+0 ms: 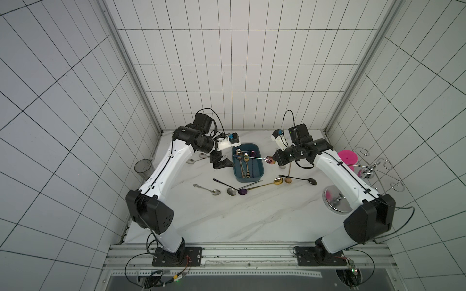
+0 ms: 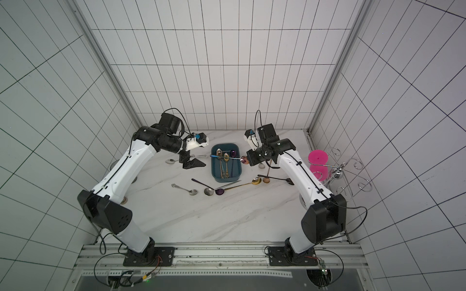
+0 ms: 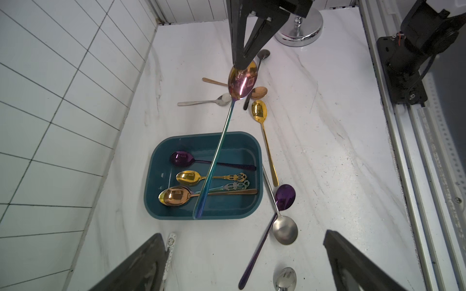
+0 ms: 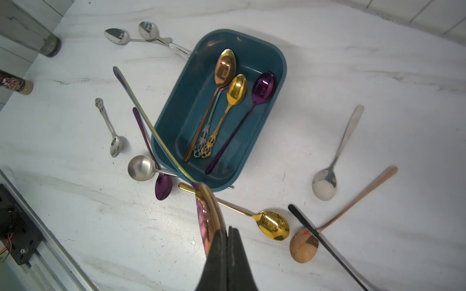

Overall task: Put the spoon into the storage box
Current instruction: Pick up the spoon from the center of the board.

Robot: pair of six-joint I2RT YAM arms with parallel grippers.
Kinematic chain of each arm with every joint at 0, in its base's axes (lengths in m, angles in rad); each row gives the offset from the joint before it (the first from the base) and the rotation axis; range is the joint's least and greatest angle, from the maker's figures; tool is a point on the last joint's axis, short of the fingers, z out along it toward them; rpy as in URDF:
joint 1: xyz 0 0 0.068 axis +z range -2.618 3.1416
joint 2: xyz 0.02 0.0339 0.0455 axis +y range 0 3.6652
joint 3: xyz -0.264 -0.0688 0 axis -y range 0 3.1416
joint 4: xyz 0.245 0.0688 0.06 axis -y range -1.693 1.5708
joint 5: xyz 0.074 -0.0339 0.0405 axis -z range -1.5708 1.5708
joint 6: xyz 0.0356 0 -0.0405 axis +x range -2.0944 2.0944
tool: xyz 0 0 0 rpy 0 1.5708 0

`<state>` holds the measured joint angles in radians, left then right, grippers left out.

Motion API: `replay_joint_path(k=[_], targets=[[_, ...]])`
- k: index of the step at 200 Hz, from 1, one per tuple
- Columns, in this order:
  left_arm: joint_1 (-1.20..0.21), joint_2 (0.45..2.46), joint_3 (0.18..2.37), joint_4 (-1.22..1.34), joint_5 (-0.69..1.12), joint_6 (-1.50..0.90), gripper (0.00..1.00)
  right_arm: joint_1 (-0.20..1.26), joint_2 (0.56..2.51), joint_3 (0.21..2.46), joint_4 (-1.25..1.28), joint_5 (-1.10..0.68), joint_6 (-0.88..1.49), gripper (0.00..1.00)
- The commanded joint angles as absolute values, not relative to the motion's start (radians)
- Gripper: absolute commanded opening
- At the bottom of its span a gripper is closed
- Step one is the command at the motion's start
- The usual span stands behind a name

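My right gripper (image 1: 274, 158) (image 4: 228, 229) is shut on the bowl of a long rainbow-coloured spoon (image 1: 252, 157) (image 2: 228, 157) (image 4: 151, 126) (image 3: 242, 80). The spoon's handle stretches out level across the far half of the dark teal storage box (image 1: 261, 169) (image 2: 239, 171) (image 3: 151, 181) (image 4: 282, 65), above it. Several spoons lie in the box: rose-gold, gold, purple and one with an ornate handle. My left gripper (image 1: 223, 163) (image 3: 242, 234) stands open and holds nothing. It is just left of the box, high over the table.
Several loose spoons (image 1: 274, 182) lie in front of the box, to its right and behind my left arm. A grey tumbler (image 1: 143, 169) stands far left. At the right are a pink cup (image 1: 347, 157), a chrome stand base (image 1: 336, 200) and a wire rack (image 1: 378, 167).
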<state>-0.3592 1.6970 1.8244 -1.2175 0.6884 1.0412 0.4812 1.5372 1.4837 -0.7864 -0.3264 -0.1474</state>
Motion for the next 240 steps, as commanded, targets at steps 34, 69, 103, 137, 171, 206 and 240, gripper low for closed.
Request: replay_joint_path(k=[34, 69, 103, 137, 171, 206, 240], targets=[[-0.412, 1.867, 1.970, -1.347, 0.759, 1.047, 0.93, 0.541, 1.464, 1.448, -0.724, -0.349, -0.342, 0.00], [-0.425, 1.915, 1.968, -1.349, 0.775, 1.026, 0.90, 0.562, 1.448, 1.442, -0.693, -0.336, -0.384, 0.00], [-0.443, 1.962, 1.976, -1.378, 0.779, 1.028, 0.84, 0.572, 1.437, 1.433, -0.677, -0.335, -0.408, 0.00], [-0.460, 2.016, 2.031, -1.468, 0.797, 1.043, 0.61, 0.576, 1.437, 1.436, -0.663, -0.336, -0.410, 0.00], [-0.466, 2.056, 2.075, -1.532, 0.815, 1.045, 0.15, 0.579, 1.435, 1.433, -0.658, -0.334, -0.409, 0.00], [-0.465, 2.067, 2.077, -1.541, 0.828, 1.025, 0.00, 0.581, 1.415, 1.419, -0.655, -0.296, -0.368, 0.09], [-0.465, 2.066, 2.069, -1.422, 0.869, 0.834, 0.00, 0.570, 1.358, 1.388, -0.641, -0.295, -0.278, 0.35]])
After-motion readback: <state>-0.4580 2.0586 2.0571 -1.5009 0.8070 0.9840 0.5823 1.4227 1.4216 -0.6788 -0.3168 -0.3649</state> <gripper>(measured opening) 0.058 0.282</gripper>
